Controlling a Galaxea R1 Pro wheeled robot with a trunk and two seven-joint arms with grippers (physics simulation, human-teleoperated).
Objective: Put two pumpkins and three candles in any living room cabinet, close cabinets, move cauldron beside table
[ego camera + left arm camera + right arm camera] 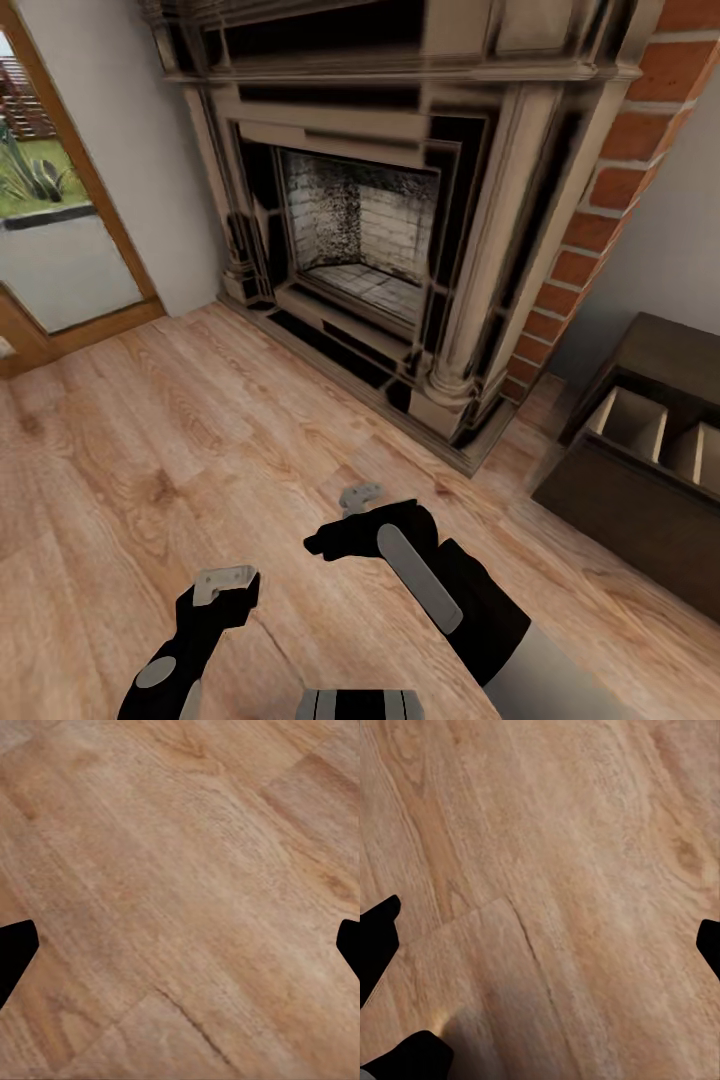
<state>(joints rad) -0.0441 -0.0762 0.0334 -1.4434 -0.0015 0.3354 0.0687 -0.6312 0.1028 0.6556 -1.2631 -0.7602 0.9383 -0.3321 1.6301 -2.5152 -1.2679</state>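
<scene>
Standing open, cabinet seemingly beyond both fingers.

Dark-brown cabinet, red brick column

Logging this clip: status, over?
Left gripper and right gripper open, empty, over plank floor. Cabinet at right, front pulled open. Fireplace ahead.

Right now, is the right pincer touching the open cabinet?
Apart. The head view shows the right pincer over bare wood floor, with floor planks visible between it and the open dark-brown cabinet at the right edge.
</scene>
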